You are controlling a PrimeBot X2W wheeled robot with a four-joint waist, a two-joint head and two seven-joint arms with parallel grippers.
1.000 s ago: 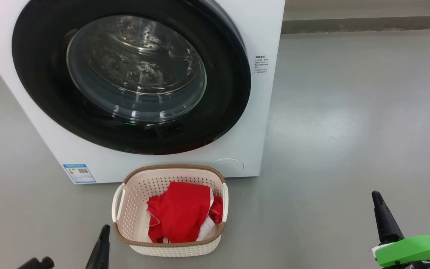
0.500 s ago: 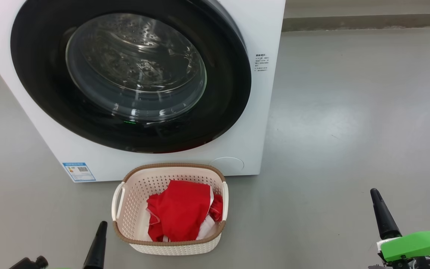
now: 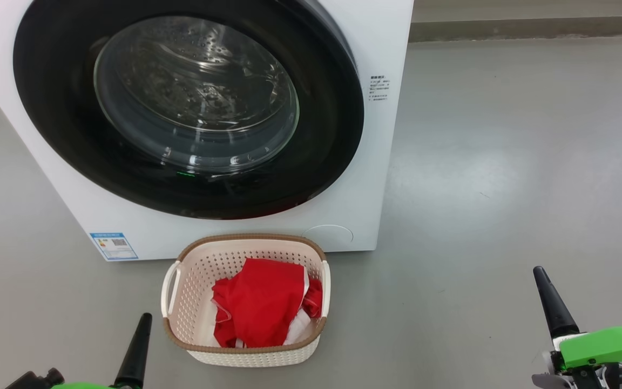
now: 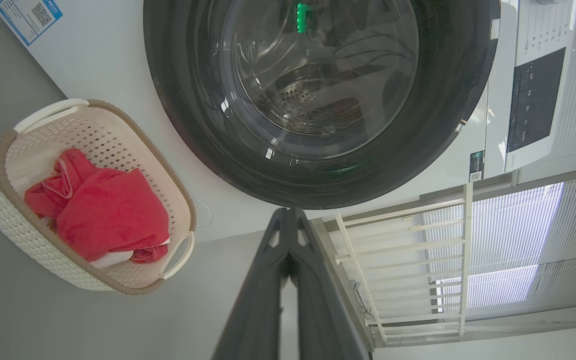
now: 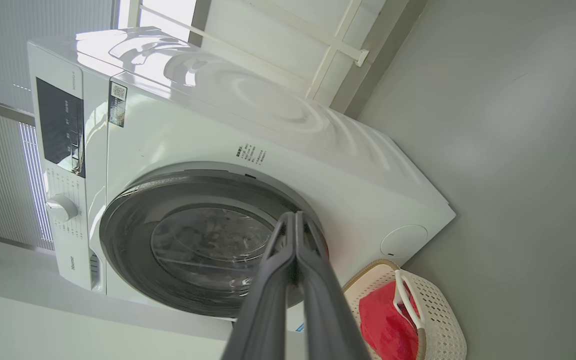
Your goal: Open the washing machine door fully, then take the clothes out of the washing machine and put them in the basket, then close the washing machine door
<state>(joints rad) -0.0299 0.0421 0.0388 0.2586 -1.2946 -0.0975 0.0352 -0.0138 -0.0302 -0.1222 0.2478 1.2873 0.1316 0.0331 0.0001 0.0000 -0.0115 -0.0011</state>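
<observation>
Floor (image 3: 505, 162) | basket (image 3: 246, 238): clothes (image 3: 259, 305) inside | washing machine door (image 3: 195, 94) closed | left gripper (image 3: 141, 327), right gripper (image 3: 541, 282) pinched together

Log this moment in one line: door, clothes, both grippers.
door: washing machine door shut | load: clothes in basket | left gripper: shut, empty | right gripper: shut, empty | stage: all steps look done
</observation>
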